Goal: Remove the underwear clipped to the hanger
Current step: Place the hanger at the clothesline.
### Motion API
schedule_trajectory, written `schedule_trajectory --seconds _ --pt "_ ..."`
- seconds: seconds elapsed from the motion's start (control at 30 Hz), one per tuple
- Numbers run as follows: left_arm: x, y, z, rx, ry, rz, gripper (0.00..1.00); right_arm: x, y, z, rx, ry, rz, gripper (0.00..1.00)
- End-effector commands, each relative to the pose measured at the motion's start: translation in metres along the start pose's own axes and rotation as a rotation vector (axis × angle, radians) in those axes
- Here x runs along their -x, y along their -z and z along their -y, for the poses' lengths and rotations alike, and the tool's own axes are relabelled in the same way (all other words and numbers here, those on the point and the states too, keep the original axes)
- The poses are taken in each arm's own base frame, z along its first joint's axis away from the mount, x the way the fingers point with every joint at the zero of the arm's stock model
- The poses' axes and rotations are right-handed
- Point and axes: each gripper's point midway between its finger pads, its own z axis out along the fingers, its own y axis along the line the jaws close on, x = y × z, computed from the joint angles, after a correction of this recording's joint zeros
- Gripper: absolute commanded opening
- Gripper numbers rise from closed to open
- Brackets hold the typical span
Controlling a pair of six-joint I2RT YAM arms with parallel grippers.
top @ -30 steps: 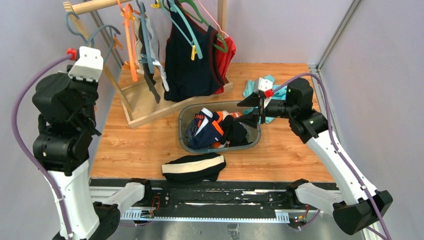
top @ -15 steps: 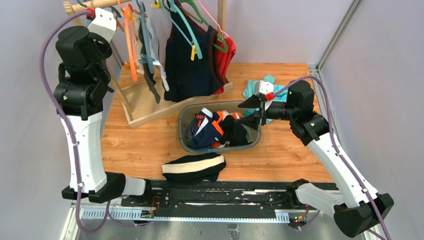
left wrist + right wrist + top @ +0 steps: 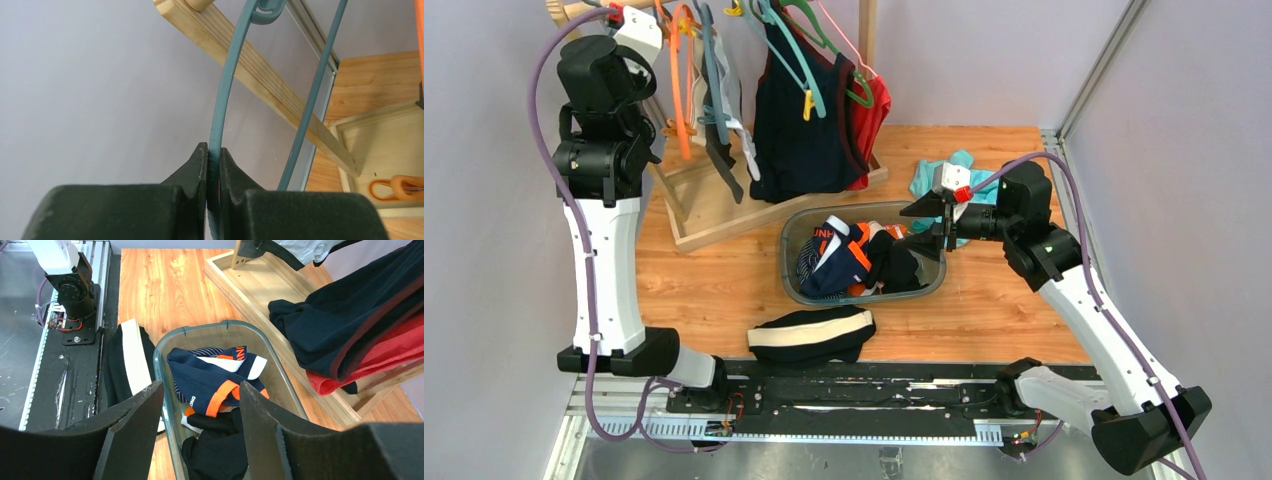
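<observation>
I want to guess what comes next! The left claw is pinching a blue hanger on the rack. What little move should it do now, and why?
Probably let go of the blue-grey hanger, to leave it hanging on the wooden rack. The left claw is shut on it, its hook is up by the top rod, and the right claw hangs open over the basket.

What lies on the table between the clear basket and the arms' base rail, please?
A dark brief with a beige waistband lies there, as the top view shows.
</observation>
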Motion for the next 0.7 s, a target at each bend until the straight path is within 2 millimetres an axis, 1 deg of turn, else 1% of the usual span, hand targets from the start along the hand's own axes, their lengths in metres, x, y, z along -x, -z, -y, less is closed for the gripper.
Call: schedule_trajectory --seconds 0.0,0.13,0.33,0.43,0.47,0.57,0.67 --pt "-0.004 -0.012 0.015 -0.026 0.013 0.003 0.0 0.001 0.001 -0.004 0.016 0.019 0.009 0.58" --pt "-0.014 -0.01 0.028 -0.062 0.011 0.007 0.0 0.001 0.001 -0.004 0.012 0.022 0.009 0.58" --pt "-0.031 -0.007 0.036 -0.066 -0.009 -0.016 0.0 0.0 0.001 -0.004 0.011 0.023 0.008 0.58" --pt "-0.039 -0.005 0.035 -0.049 -0.016 -0.029 0.0 0.0 0.002 -0.005 0.012 0.026 0.01 0.58" --pt "-0.041 -0.004 0.035 -0.043 -0.019 -0.032 0.02 0.0 0.002 -0.004 0.011 0.026 0.009 0.58" --pt "-0.046 -0.001 0.032 -0.021 -0.022 -0.036 0.13 0.0 0.002 -0.004 0.011 0.026 0.01 0.59" --pt "-0.045 0.003 0.025 0.001 -0.01 -0.022 0.2 -0.001 0.001 -0.004 0.011 0.026 0.009 0.59"
